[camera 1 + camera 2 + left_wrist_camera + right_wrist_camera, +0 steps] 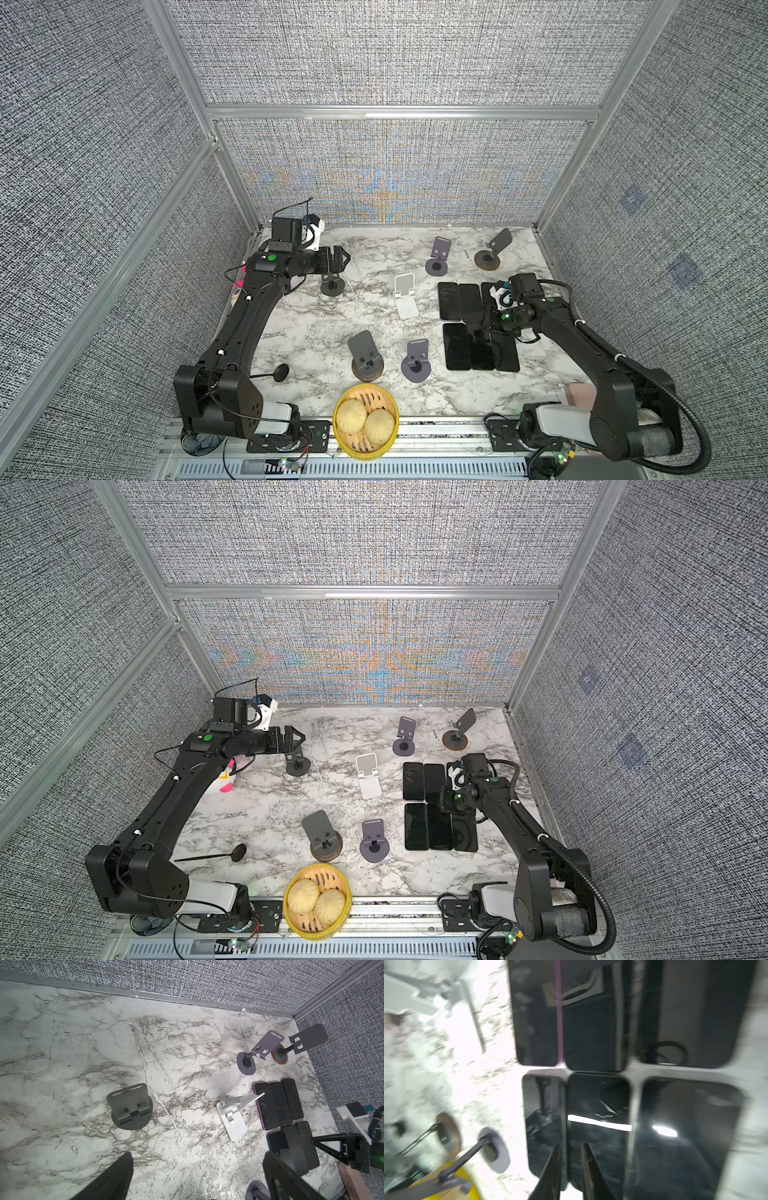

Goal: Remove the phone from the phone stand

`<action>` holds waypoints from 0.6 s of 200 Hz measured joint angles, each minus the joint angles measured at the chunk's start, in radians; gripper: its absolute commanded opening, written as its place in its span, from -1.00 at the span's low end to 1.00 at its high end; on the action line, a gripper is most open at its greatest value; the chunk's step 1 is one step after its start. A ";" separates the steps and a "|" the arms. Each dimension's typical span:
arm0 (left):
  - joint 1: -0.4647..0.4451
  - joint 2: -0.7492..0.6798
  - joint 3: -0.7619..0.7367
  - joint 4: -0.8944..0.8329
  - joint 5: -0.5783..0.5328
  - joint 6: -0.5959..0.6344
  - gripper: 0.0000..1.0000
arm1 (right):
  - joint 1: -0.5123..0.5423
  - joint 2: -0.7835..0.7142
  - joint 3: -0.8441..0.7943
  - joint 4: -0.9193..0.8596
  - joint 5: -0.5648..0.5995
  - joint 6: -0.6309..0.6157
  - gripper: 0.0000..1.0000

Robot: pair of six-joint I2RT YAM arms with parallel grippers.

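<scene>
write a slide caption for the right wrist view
right gripper, jaws narrowly apart, above six dark phones laid flat in two rows of three on the marble table, white stand alongside

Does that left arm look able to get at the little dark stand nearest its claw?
Probably yes. The left gripper hangs open close to the dark stand, which is empty, and in its wrist view nothing lies between them.

Grey woven-fabric walls point(399, 54) in aluminium framing point(399, 112) enclose a white marble-patterned tabletop point(316, 324).
</scene>
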 measured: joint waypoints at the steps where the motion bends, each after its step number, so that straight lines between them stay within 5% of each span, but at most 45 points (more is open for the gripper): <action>1: 0.000 0.000 0.000 0.000 0.000 0.000 0.96 | 0.000 -0.001 0.001 -0.001 0.008 0.000 -0.51; 67: 0.000 -0.015 0.000 0.000 -0.014 0.008 0.96 | 0.137 0.127 0.026 -0.008 0.173 0.027 0.10; 120: 0.000 -0.018 0.000 0.000 -0.025 0.011 0.96 | 0.223 0.202 0.083 -0.023 0.266 0.056 0.20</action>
